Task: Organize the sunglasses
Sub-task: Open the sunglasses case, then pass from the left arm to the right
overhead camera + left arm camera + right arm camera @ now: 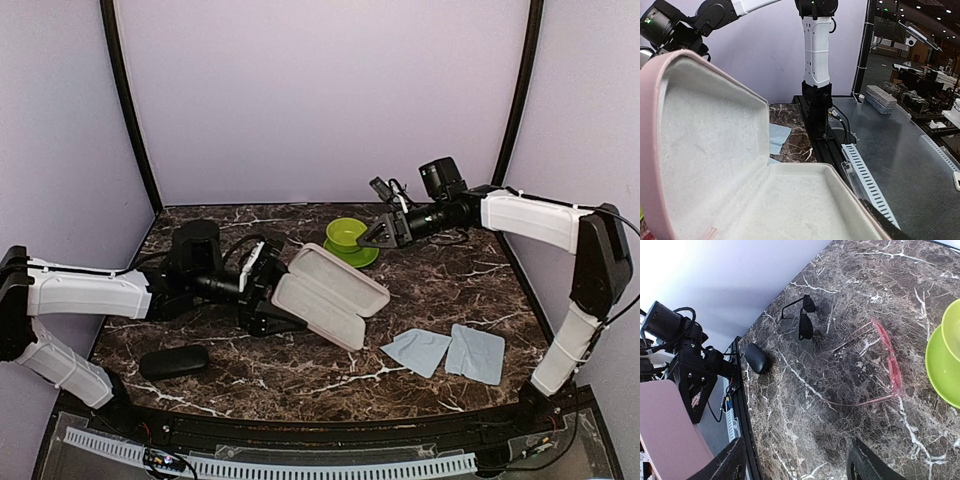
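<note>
L tool [272, 292] clamped on open pink case [330, 295], R tool [800, 465] apart & empty over red sunglasses [887, 365], black sunglasses [802, 320] nearby.

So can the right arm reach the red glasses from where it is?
Probably yes. The right gripper hangs open above the marble table, and the red-framed glasses lie flat just ahead with nothing over them; the green saucer sits beside them, apart.

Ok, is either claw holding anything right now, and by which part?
Left claw looks clamped on the open pink case, by the short end nearest its arm. Right claw is open and empty, over the marble table.
</note>
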Robot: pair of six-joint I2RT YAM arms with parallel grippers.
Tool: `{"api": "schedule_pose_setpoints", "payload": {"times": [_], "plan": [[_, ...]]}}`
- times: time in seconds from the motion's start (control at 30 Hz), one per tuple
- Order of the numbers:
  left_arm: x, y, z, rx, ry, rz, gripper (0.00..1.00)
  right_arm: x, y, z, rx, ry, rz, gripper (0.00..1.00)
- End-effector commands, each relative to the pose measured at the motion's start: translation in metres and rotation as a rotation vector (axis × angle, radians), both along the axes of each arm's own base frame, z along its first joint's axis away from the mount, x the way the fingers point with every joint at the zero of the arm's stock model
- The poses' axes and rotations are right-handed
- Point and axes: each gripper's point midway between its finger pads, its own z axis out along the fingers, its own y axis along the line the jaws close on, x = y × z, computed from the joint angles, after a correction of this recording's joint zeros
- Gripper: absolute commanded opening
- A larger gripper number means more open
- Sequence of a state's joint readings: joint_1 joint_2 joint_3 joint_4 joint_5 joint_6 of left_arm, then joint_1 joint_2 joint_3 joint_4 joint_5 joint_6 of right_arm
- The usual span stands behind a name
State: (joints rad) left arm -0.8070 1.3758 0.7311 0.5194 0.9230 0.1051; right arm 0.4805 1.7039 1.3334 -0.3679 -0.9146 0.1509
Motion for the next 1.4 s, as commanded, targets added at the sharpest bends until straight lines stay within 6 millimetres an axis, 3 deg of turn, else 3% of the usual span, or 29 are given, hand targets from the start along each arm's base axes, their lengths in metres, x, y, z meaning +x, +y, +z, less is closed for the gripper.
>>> {"api": "schedule_pose_setpoints", "payload": {"times": [0.0, 0.1, 0.2, 0.3, 0.47, 0.7, 0.83, 1.07, 1.37], "plan": [[0.005, 0.0, 0.011, -0.017, -0.026, 0.03, 0.0, 0.0, -0.004, 0.017, -0.023, -0.078, -0.039, 0.69], [0.015, -0.001, 0.007, 0.004, 0.005, 0.083, 0.0, 0.002, -0.012, 0.026, -0.053, -0.134, -0.079, 0.72], [0.029, 0.002, 0.006, 0.006, 0.035, 0.148, 0.0, -0.002, -0.024, 0.054, -0.053, -0.236, -0.136, 0.75], [0.037, 0.005, 0.005, -0.01, 0.059, 0.176, 0.0, -0.017, -0.024, 0.06, -0.081, -0.31, -0.12, 0.79], [0.037, 0.001, 0.002, -0.008, 0.099, 0.147, 0.0, -0.046, 0.0, 0.05, -0.159, -0.377, -0.005, 0.85], [0.037, -0.001, 0.005, -0.011, 0.115, 0.131, 0.0, -0.069, 0.03, 0.029, -0.222, -0.4, 0.126, 0.85], [0.036, -0.001, 0.005, -0.009, 0.119, 0.127, 0.0, -0.076, 0.042, 0.017, -0.235, -0.386, 0.177, 0.73], [0.036, -0.004, 0.0, 0.002, 0.133, 0.116, 0.0, -0.084, 0.054, 0.017, -0.217, -0.392, 0.223, 0.48], [0.036, -0.006, -0.006, 0.009, 0.144, 0.1, 0.0, -0.086, 0.054, 0.016, -0.215, -0.398, 0.235, 0.29]]}}
